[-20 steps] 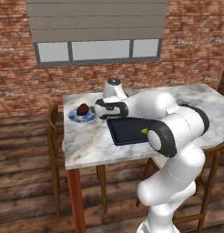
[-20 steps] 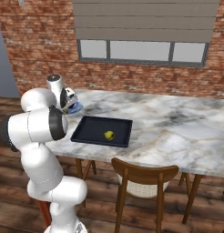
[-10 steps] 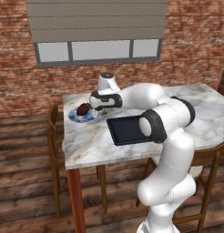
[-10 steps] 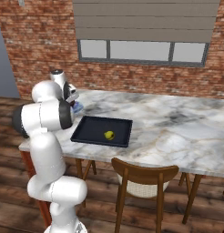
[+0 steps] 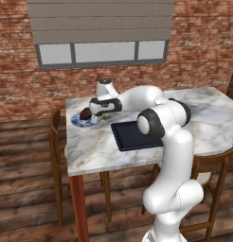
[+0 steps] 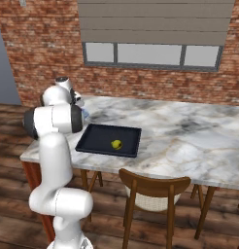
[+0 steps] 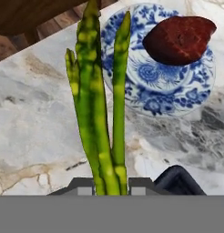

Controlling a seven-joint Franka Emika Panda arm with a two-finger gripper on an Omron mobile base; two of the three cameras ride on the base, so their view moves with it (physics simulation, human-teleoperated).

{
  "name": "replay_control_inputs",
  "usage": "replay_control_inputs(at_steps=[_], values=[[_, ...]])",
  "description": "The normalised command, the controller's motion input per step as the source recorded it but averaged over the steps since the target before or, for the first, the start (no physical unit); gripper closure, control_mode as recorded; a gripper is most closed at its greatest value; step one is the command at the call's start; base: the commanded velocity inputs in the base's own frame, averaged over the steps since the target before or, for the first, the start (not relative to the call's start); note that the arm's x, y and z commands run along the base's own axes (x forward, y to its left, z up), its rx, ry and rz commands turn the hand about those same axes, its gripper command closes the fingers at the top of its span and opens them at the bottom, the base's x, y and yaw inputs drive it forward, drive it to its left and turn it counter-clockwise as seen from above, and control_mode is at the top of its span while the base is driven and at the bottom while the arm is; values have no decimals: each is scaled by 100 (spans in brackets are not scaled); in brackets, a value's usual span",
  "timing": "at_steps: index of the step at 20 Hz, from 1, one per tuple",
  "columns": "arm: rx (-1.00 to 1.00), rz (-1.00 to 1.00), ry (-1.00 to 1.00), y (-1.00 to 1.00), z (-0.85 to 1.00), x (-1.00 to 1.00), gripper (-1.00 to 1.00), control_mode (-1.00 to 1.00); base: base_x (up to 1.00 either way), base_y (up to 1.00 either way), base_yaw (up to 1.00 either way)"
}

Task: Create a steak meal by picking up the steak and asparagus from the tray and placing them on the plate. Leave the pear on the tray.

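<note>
The asparagus (image 7: pixel 98 104) is yellow-green, the steak (image 7: pixel 180 40) dark red-brown, the plate (image 7: pixel 177 93) blue-and-white floral, the tray (image 6: pixel 99 141) black, the pear (image 6: pixel 116 144) yellow, the tabletop (image 6: pixel 189 136) grey-veined white marble.

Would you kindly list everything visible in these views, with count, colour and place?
steak: one, dark red-brown, on the plate
plate: one, blue and white, near a table corner
asparagus: one bunch, green, held in the gripper beside the plate
pear: one, yellow, on the tray
tray: one, black, on the table
table: one, marble top
chairs: wooden, at the table
gripper: one, shut on the asparagus
</note>
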Motion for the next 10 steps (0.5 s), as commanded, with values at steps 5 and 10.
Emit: replay_control_inputs(at_steps=[5, 10], values=[[-2, 2, 0, 18, -32, 30, 100, -100, 0, 0, 0], [0, 1, 0, 10, -24, 35, 100, -100, 0, 0, 0]])
